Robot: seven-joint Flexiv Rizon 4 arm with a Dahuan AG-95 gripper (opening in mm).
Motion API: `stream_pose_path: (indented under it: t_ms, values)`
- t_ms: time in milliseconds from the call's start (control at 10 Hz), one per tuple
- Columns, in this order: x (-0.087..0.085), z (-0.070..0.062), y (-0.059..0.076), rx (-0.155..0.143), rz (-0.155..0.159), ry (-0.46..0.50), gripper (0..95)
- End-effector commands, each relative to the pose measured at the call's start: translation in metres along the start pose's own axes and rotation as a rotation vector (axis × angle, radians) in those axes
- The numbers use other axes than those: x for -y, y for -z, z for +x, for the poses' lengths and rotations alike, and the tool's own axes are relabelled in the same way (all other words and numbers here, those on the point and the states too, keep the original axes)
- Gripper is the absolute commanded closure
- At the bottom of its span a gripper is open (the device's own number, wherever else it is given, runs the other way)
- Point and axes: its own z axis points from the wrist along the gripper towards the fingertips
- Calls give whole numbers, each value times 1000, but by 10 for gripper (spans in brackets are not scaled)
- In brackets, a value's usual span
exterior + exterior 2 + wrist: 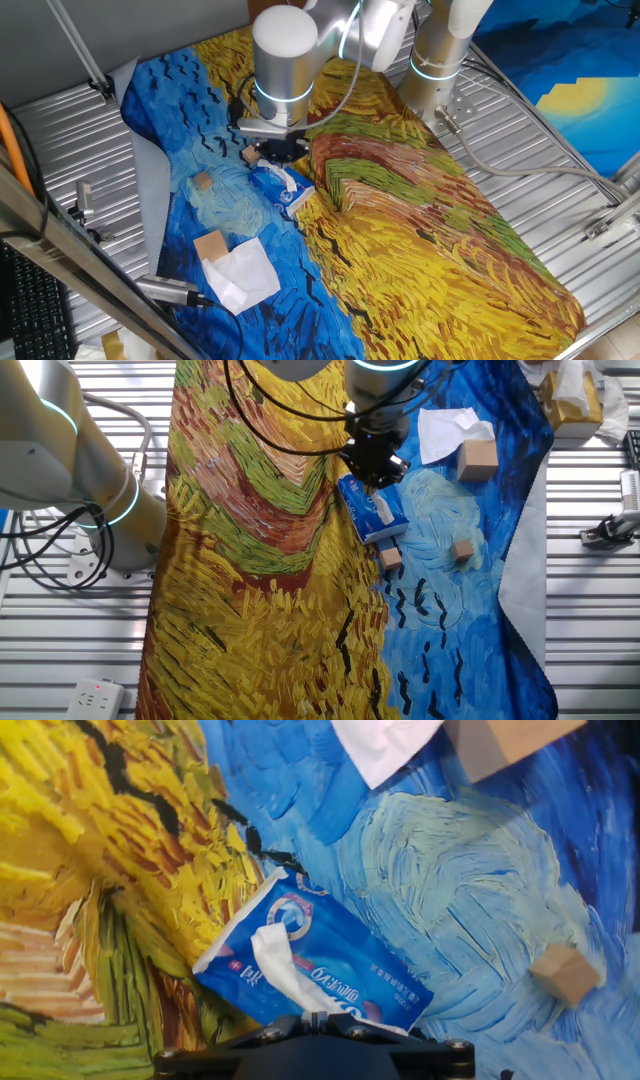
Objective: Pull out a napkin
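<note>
A small blue tissue pack (345, 975) lies on the painted cloth, where the blue part meets the yellow. It also shows in one fixed view (272, 185) and in the other fixed view (368, 512). A creased white napkin (275, 960) sticks out of its slot and runs up to my fingertips. My gripper (313, 1018) is right over the pack, its jaws nearly together on the napkin's tip. The gripper also shows in both fixed views (272, 152) (375, 472), pointing straight down.
A flat white square sheet (240, 275) lies with a larger wooden block (211, 245) near the cloth's front corner. Small wooden cubes (462, 550) (390, 558) sit close to the pack. A metal tool (170, 290) lies at the cloth's edge. A cardboard box (572, 400) stands on the slatted table.
</note>
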Motion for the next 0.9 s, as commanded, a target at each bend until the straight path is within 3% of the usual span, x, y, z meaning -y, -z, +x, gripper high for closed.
stream_pose_path:
  t_ms: [100, 700, 900]
  values:
    - [-1, 0, 0, -16, 7, 30, 950]
    - [-1, 0, 0, -20, 41, 118, 950]
    - [-1, 0, 0, -13, 66, 144, 570]
